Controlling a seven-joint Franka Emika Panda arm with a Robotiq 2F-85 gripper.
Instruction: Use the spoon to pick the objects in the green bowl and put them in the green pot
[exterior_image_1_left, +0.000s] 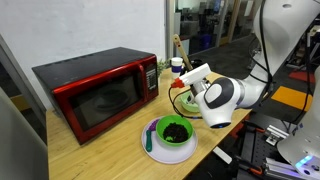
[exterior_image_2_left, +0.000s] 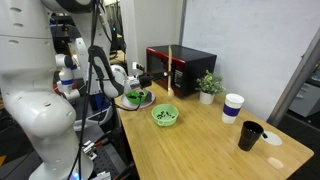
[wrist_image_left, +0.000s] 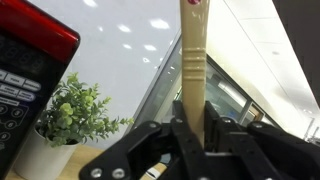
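My fingers are squeezed tight on the spoon. They pinch its pale wooden handle, which stands straight up between them. My gripper hangs by the red microwave, well above the green pot. The green bowl sits on the table near the pot, with small dark bits inside.

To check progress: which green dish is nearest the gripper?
The pale green pot, well below the gripper holding the spoon; the darker green bowl stands farther off.
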